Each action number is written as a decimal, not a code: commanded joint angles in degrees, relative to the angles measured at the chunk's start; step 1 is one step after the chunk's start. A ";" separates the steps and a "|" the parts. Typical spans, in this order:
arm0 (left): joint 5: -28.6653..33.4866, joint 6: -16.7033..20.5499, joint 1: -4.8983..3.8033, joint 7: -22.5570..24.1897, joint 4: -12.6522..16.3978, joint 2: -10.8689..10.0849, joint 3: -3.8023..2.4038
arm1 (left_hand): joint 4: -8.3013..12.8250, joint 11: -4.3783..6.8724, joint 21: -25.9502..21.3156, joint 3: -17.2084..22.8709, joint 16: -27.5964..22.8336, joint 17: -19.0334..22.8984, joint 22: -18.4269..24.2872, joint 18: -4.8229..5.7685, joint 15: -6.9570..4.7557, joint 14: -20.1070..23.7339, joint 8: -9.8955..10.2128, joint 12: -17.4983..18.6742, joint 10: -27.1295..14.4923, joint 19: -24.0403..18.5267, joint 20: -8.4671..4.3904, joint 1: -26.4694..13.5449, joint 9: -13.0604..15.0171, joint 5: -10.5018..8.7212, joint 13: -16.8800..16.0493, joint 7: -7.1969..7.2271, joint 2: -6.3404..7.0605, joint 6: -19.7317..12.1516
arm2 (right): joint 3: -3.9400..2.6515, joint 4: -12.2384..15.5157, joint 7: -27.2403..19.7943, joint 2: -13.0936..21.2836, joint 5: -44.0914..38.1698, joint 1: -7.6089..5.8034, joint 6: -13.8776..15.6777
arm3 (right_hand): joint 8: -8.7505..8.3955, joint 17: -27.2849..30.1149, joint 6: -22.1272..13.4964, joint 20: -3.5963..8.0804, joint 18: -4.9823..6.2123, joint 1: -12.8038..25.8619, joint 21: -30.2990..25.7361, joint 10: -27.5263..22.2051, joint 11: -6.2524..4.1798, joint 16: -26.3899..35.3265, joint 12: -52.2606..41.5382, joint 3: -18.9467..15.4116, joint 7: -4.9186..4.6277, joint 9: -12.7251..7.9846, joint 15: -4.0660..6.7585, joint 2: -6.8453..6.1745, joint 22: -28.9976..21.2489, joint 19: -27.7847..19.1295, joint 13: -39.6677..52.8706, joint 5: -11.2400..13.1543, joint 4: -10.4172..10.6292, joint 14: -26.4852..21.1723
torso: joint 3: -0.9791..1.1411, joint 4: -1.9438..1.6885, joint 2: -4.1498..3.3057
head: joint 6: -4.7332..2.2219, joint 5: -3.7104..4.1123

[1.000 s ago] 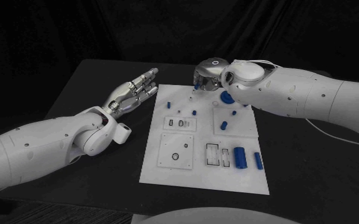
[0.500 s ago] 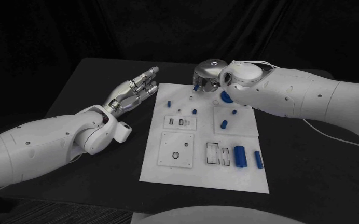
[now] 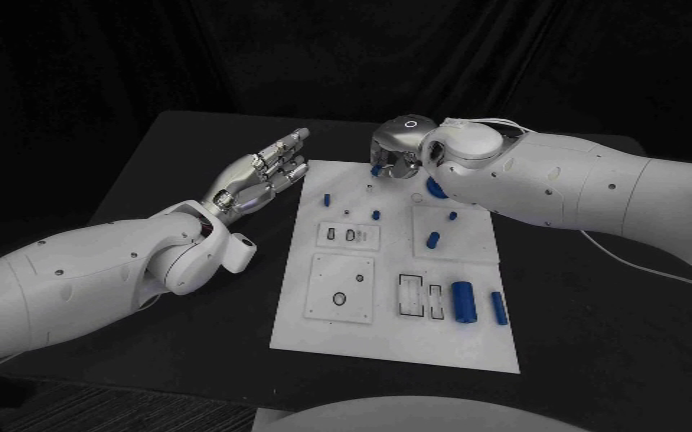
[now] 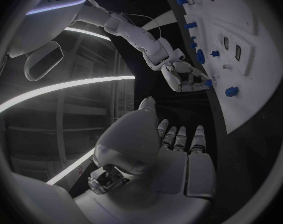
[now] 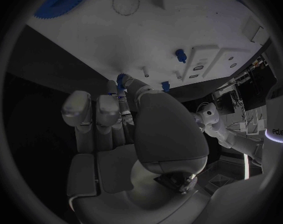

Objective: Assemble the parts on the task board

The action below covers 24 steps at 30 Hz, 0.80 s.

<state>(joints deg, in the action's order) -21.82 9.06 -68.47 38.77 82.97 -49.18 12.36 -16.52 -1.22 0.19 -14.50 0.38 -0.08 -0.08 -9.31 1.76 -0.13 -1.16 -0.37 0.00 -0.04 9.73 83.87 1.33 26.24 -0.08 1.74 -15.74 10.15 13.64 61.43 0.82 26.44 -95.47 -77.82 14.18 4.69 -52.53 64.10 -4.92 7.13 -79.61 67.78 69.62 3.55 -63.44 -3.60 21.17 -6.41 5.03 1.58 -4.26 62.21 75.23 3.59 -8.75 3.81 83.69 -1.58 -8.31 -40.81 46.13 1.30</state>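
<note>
A black curtain hangs in folds across the upper frame behind the black table. Long light strips glow at left in the left wrist view.

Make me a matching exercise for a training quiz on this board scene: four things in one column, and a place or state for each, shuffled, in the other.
Things:
1. left hand
2. right hand
3. large blue cylinder
4. task board

Places or states:
A. lying on the board's near right part
B. open, fingers extended, over the table left of the board
C. white, in the middle of the black table
D. pinching a small blue part at the board's far edge

Pairs: 1-B, 2-D, 3-A, 4-C
</note>
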 commanded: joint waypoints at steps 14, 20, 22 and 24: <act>-0.05 -0.89 -0.10 3.92 -0.25 0.01 -0.05 | 0.05 -0.21 -0.19 0.62 -0.38 0.08 0.08 -1.00 0.44 0.13 -0.21 0.37 0.00 0.04 0.59 0.90 0.08 0.73 0.08 -0.06 0.06 -0.18 | -0.07 -0.27 1.23 0.86 0.04 0.13 2.67 | -1.89 6.23 -34.31 -0.40 0.45 3.54 -7.15 -17.84 1.56 4.99 0.11 -7.56 2.47 -2.18 -0.63 -2.09 -4.24 -5.57 0.15 4.33 1.32 -5.25 | -0.01 0.10 0.10 | -0.03 -0.45; -0.05 -0.75 -0.10 3.79 -0.10 -0.51 -0.04 | 0.05 -0.21 -0.19 0.62 -0.38 0.08 0.08 -1.00 0.44 0.13 -0.21 0.37 0.00 0.04 0.59 0.90 0.08 0.73 0.08 -0.07 0.06 -0.18 | -0.32 2.67 1.47 4.37 3.21 -1.27 4.89 | -0.45 8.04 -25.00 -0.44 0.68 2.08 -8.57 -14.50 1.48 6.18 -0.60 -8.77 0.13 -1.30 -0.62 -0.69 -4.67 -6.05 0.64 3.24 0.97 -5.99 | -0.02 0.20 0.12 | -0.63 -0.22; -0.05 -0.73 -0.09 3.76 -0.06 -0.68 -0.04 | 0.07 -0.24 -0.19 0.64 -0.38 0.08 0.08 -1.00 0.46 0.13 -0.21 0.37 0.00 0.04 0.63 0.97 0.07 0.82 0.08 -0.09 0.10 -0.24 | -0.35 4.56 2.13 6.41 4.23 -2.07 4.41 | -0.37 9.57 -22.77 -0.46 0.89 1.56 -9.80 -11.99 1.51 7.42 -1.56 -8.87 -0.30 -1.23 -0.68 -0.06 -5.42 -6.67 0.94 2.65 0.75 -6.63 | 0.00 0.21 0.12 | -0.83 -0.02; -0.05 -0.72 -0.09 3.73 -0.03 -0.80 -0.04 | 0.07 -0.24 -0.19 0.64 -0.38 0.08 0.08 -1.00 0.46 0.13 -0.21 0.37 0.00 0.04 0.63 0.97 0.07 0.82 0.08 -0.09 0.10 -0.24 | -0.37 6.63 2.98 8.73 4.94 -2.76 3.60 | -0.54 11.39 -21.48 -0.44 1.13 1.29 -11.29 -8.68 1.17 8.99 -3.24 -8.73 -0.69 -1.26 -0.57 0.40 -6.33 -7.51 1.46 2.16 0.78 -7.51 | -0.01 0.26 0.15 | -0.93 0.09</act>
<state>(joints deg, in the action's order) -21.83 8.75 -68.47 38.78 82.75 -49.97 12.37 -16.51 -1.24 0.19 -14.19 0.38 -0.06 -0.09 -9.31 1.76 -0.13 -1.16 -0.37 -0.01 0.16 9.93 84.14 1.33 26.73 -0.09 1.74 -15.55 10.15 13.28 67.05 1.33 34.23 -93.18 -80.25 16.61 4.05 -41.57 42.26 -5.39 7.14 -78.33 56.87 60.14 4.78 -54.82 -6.47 12.48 -6.97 3.76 1.01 -4.28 56.07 67.97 4.94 -6.40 4.58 76.43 -1.59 -8.12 -40.68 45.34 1.22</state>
